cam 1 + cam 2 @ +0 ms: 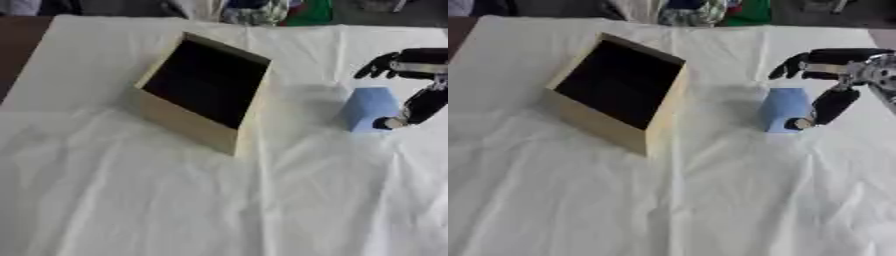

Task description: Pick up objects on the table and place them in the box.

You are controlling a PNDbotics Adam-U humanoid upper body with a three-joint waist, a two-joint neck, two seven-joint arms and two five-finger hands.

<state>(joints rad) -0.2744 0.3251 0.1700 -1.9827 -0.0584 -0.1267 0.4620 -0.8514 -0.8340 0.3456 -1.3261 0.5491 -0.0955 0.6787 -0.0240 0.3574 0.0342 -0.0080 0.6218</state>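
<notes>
A blue block [784, 109] stands on the white cloth [710, 200] at the right side of the table, well apart from the box and a little nearer the camera than the box's far corner. It looks like a small upright block with a flat top, paler on the face turned toward the camera.

The right hand [833, 80] comes in from the right edge and sits against the block's right side. Its thumb [826, 107] reaches down along the block's near right corner, with the tip at or very close to the block's lower edge. The fingers [794, 64] stretch out to the left above and behind the block, spread and only slightly bent. The hand is open around the block rather than closed on it; whether the thumb actually touches the block is hard to say from either view.

The wooden box [188, 122] lies left of centre, turned at an angle to the table edges, its dark inside open upward and its pale side walls facing the camera.

The cloth is creased, with a long fold running down the middle. Coloured fabric [262, 10] shows beyond the far edge of the table.
</notes>
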